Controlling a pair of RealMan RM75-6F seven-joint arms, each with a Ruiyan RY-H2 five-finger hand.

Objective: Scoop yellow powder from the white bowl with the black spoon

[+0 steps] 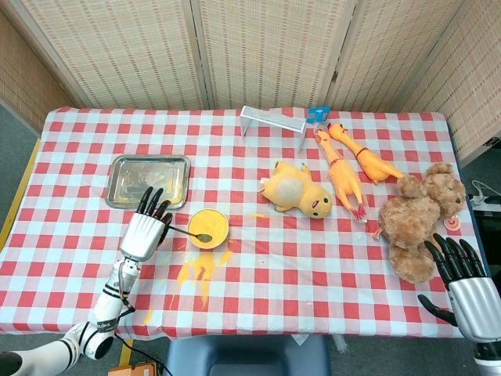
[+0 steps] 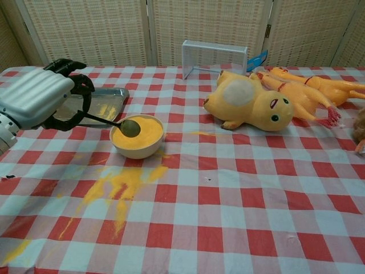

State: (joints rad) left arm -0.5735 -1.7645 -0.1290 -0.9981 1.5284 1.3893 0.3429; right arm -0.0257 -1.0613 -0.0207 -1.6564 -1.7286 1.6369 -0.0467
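A white bowl (image 1: 208,228) (image 2: 137,136) of yellow powder stands left of the table's middle. My left hand (image 1: 144,229) (image 2: 41,98) is just left of it and pinches the handle of the black spoon (image 2: 121,125) (image 1: 192,233). The spoon slopes down to the right, its head tilted over the powder in the bowl. Whether it carries powder is hard to tell. My right hand (image 1: 462,282) hangs open off the table's near right corner, holding nothing.
Spilled yellow powder (image 2: 117,188) streaks the checked cloth in front of the bowl. A metal tray (image 1: 149,181) lies behind my left hand. A yellow duck toy (image 1: 296,190), rubber chickens (image 1: 344,176), a teddy bear (image 1: 415,219) and a small wire rack (image 1: 272,120) lie to the right and back.
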